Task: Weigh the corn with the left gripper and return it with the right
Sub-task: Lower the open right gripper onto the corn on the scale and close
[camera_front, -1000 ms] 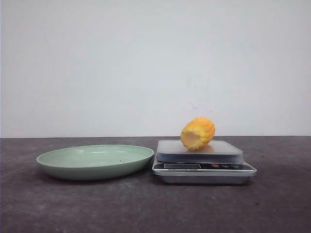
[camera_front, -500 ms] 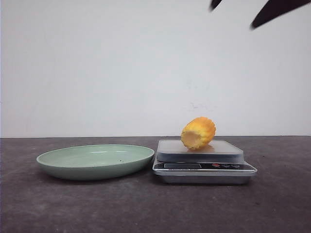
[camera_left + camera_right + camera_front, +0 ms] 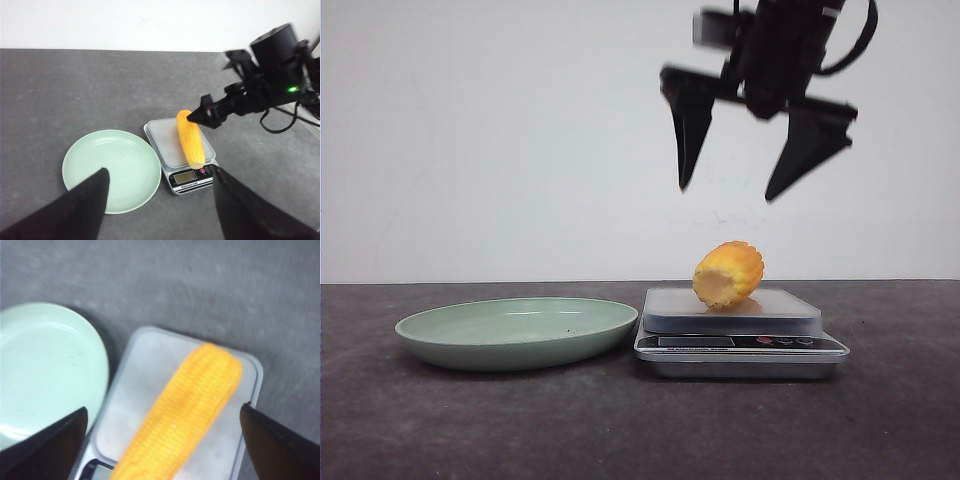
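Left gripper (image 3: 159,202), its dark fingers spread wide and empty, is being held back over the pale green round plate (image 3: 516,330), while the stubby yellow-orange corn cob (image 3: 728,274) is lying on the silver digital kitchen scale (image 3: 740,343). Absent a second ago, the black right gripper (image 3: 730,180) is now being lowered, jaws wide, above the corn, so the return appears to be starting.

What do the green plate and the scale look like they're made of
The green plate looks like glossy plastic or melamine: uniform pale green with soft highlights, though glazed ceramic can't be ruled out. The scale seems to have a shiny metal, probably stainless, body, and a frosted, translucent platform, likely plastic or glass.
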Robot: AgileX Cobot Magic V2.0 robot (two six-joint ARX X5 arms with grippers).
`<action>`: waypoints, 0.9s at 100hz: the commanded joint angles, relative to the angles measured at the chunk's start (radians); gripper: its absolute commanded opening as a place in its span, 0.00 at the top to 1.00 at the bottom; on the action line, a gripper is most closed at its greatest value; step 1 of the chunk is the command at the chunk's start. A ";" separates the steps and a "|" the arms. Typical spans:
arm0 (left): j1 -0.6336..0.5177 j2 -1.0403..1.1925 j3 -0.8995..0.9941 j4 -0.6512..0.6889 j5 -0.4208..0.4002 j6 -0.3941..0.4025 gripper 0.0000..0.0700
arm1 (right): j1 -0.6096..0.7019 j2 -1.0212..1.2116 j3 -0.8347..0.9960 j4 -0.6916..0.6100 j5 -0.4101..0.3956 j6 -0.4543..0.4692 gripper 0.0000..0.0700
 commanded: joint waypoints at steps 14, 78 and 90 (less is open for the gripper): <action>-0.011 0.004 0.011 -0.024 -0.012 -0.005 0.44 | 0.005 0.098 0.021 -0.019 0.003 0.050 0.12; -0.011 -0.017 0.011 -0.034 -0.031 0.022 0.44 | 0.018 0.125 0.021 -0.047 -0.030 0.132 0.51; -0.011 -0.027 0.011 -0.034 -0.032 0.021 0.44 | 0.018 0.125 0.021 -0.053 -0.035 0.135 0.61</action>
